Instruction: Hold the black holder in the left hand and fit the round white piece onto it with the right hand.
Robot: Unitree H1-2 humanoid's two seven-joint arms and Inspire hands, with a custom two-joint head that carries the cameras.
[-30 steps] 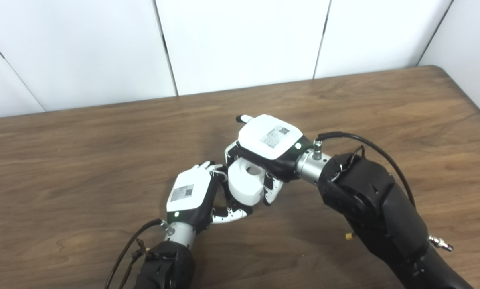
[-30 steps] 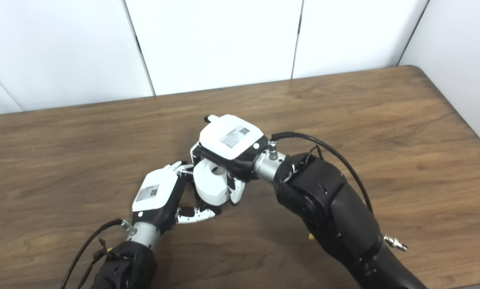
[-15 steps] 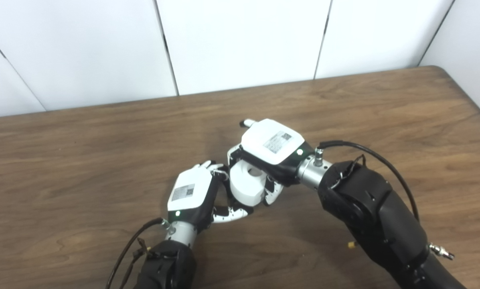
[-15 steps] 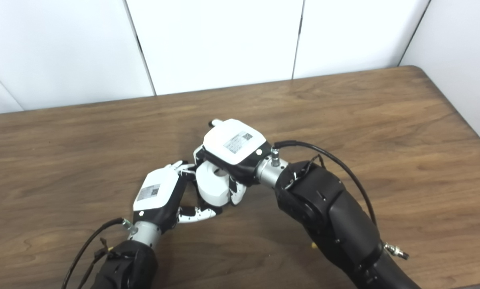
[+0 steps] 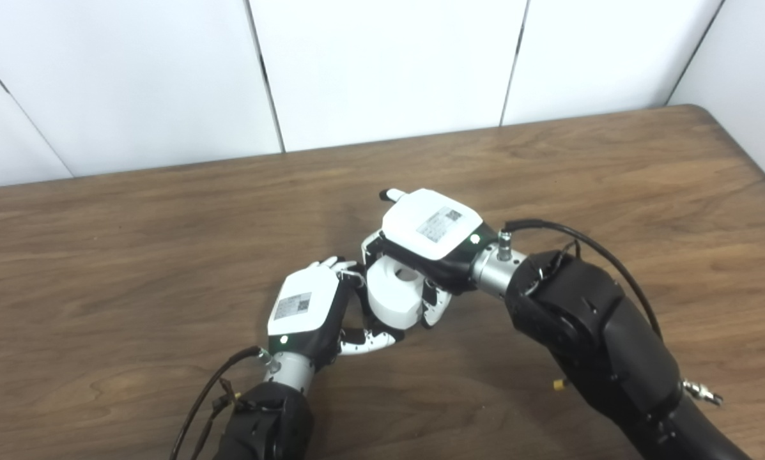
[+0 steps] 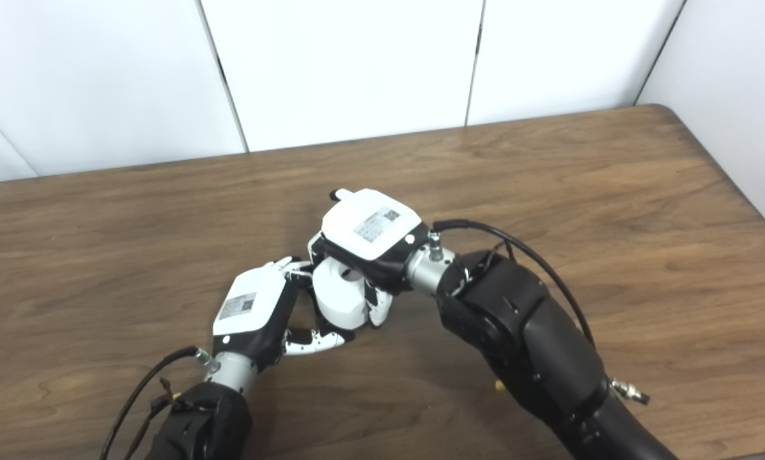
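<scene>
The round white piece (image 5: 392, 299), a thick ring with a centre hole, sits low over the middle of the wooden table (image 5: 133, 255). My right hand (image 5: 430, 225) is above it, fingers closed around its sides. My left hand (image 5: 307, 308) is just left of it, fingers and thumb (image 5: 370, 340) curled toward the piece's left and lower side. The black holder (image 5: 355, 301) shows only as a dark sliver between my left fingers and the white piece; the rest is hidden. The two hands nearly touch.
White wall panels (image 5: 382, 64) stand behind the table's far edge. The table's right edge (image 5: 756, 160) runs down the right of the view. A black cable (image 5: 587, 230) loops off my right wrist.
My right hand has sunk slightly with the white piece, pressing it closer against my left hand. The right forearm has shifted a little. My left hand has stayed in place.
</scene>
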